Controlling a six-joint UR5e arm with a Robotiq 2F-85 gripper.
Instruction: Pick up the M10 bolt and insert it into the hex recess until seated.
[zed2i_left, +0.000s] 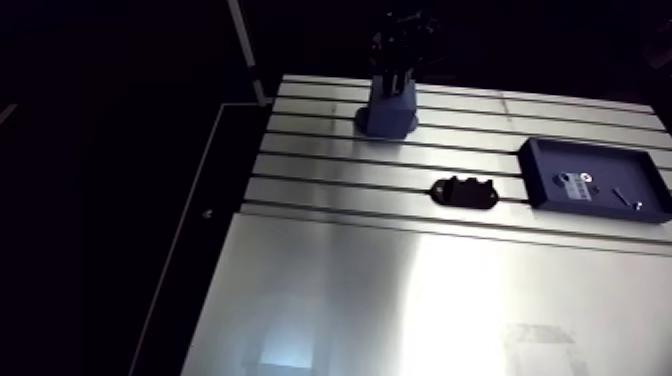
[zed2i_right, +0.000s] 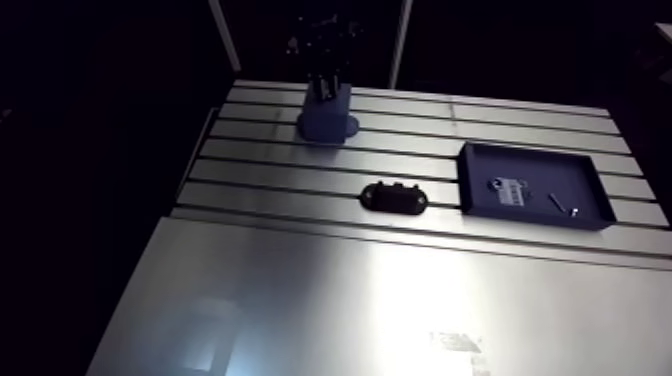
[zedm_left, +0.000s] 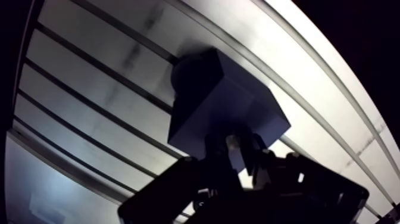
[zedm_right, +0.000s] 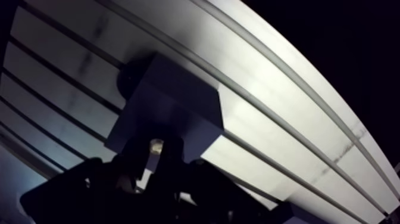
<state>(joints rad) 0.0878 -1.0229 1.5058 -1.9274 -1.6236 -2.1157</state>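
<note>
My fingers (zedm_left: 215, 156) pinch the M10 bolt (zedm_right: 156, 145); its pale end shows between them, directly over the top of the dark blue block (zed2i_left: 388, 108). In the arm view, the block stands at upper centre on the table (zed2i_left: 400, 300). A black oblong fixture (zed2i_left: 464, 191) lies mid-frame. A blue tray (zed2i_left: 528, 175) holding small parts sits at right.

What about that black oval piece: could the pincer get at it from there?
Probably yes. The oval piece lies on the table, nothing over it, the blue tray close beside it on the right. The pincer hangs at the blue block farther back, nothing standing between them.
</note>
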